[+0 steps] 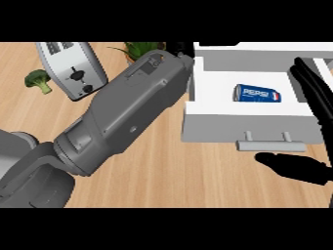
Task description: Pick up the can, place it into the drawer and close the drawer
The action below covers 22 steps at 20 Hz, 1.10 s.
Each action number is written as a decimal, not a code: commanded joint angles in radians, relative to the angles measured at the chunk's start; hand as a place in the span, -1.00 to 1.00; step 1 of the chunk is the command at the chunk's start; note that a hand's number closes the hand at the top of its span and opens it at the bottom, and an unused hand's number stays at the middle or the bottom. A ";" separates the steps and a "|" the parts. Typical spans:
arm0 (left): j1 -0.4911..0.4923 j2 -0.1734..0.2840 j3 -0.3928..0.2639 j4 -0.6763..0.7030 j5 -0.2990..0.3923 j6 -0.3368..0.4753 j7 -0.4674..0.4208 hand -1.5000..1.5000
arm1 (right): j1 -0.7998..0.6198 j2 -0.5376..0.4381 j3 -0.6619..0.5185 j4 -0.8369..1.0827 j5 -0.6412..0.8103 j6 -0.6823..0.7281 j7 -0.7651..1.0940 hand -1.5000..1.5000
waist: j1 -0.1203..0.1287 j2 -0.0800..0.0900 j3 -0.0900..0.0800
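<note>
Right hand (320, 122) open beside drawer (252, 131) holding can (258, 93).

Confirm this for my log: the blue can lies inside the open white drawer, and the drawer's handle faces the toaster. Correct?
Not quite. In the head view the blue can does lie inside the open white drawer, but the handle sits on the drawer's front, facing the view's lower edge, not the toaster at the left.

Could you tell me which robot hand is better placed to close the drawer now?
The right robot hand, probably: it is open beside the drawer's handle, with the can already inside the drawer. The left arm reaches past it, its hand hidden.
</note>
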 commanded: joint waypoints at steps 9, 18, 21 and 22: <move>0.051 0.093 -0.024 -0.140 -0.067 0.054 0.113 -1.00 | -0.262 -0.046 0.157 0.534 0.352 -0.182 -0.067 -1.00 | 0.027 -0.008 0.000; 0.168 0.200 -0.017 -0.314 -0.117 0.073 0.167 -1.00 | -0.416 -0.030 0.083 0.963 0.432 -0.429 -0.120 -1.00 | 0.021 -0.007 0.001; 0.177 0.263 -0.021 -0.353 -0.126 0.051 0.220 -1.00 | -0.504 -0.034 0.053 1.134 0.467 -0.509 -0.119 -1.00 | 0.036 -0.002 0.001; 0.185 0.277 -0.023 -0.374 -0.133 0.057 0.236 -1.00 | -0.481 -0.029 0.062 1.169 0.481 -0.563 -0.143 -1.00 | 0.032 -0.002 0.001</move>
